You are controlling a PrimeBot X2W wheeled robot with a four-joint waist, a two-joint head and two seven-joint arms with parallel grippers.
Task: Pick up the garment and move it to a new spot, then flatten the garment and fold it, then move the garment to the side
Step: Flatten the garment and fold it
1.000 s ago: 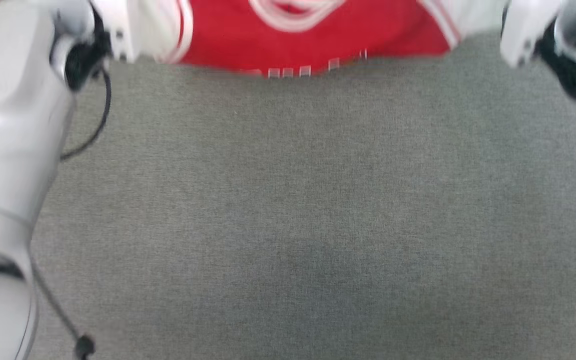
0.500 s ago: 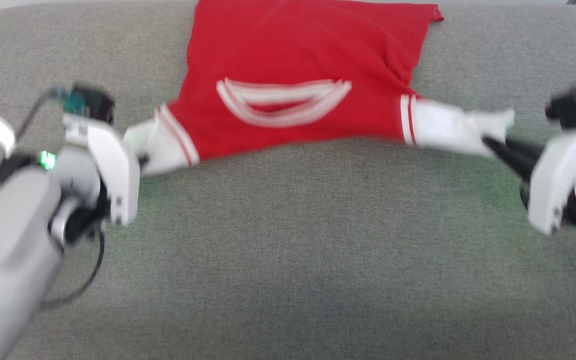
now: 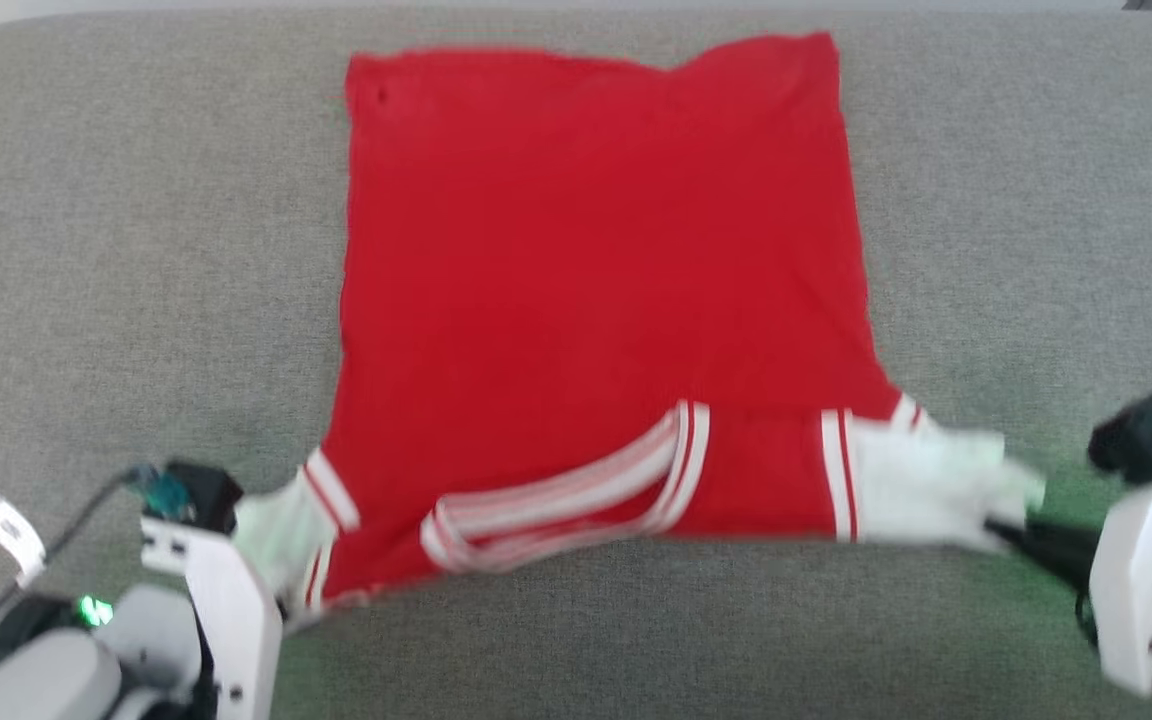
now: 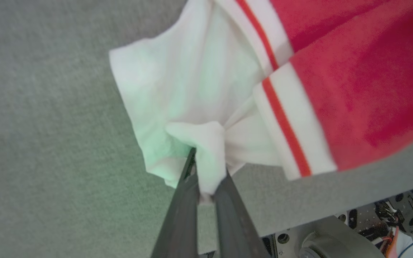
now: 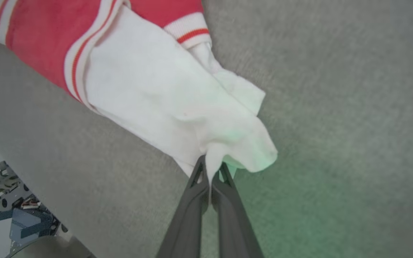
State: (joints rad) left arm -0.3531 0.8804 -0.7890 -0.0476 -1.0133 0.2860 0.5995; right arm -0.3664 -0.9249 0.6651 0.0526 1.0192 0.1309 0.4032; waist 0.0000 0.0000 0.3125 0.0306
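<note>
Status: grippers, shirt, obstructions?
Both shut: left gripper, right gripper, each on a white sleeve of the red jersey shirt. Shirt spread on grey fabric surface. No obstruction seen.

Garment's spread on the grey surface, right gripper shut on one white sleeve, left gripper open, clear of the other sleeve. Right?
No: the left gripper is shut on the garment's other white sleeve, cloth pinched in its jaws; the left wrist view shows it. The right gripper and the rest stand.

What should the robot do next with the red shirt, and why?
The shirt lies spread on the grey surface, but the left tool and right tool each pinch a bunched white sleeve. Probably lay both sleeves down flat, pulled gently apart.
</note>
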